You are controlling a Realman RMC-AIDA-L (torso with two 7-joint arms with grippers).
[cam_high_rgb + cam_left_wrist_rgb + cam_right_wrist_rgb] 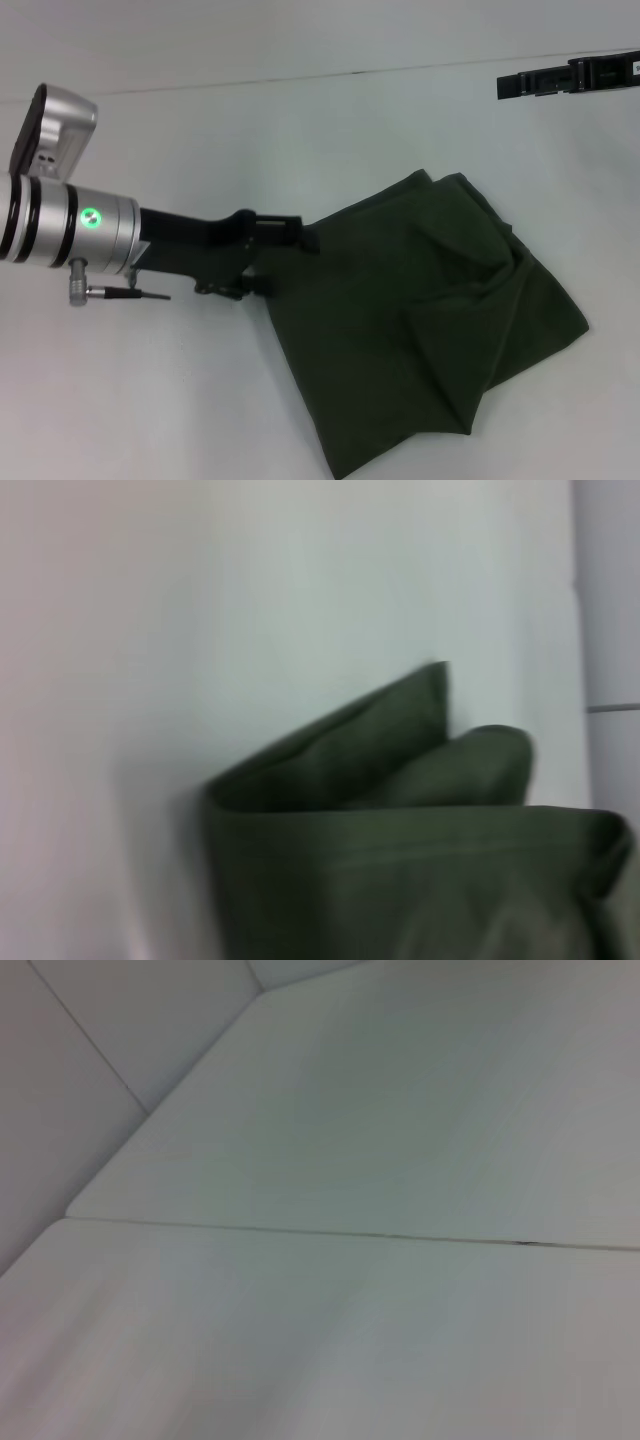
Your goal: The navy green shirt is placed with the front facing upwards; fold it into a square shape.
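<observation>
White table [300,120] is bearing the navy green shirt [430,320], half-folded yet unsquared; you are holding the left gripper [290,250] open at its edge, while the right gripper [515,85], grip unreadable, is hanging beyond it.

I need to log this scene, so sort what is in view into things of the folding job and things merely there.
Of the job:
- navy green shirt, partly folded and bunched
- left pincer, at the shirt's left edge

Merely there:
- right pincer, off at the far right, away from the cloth
- white table
</observation>
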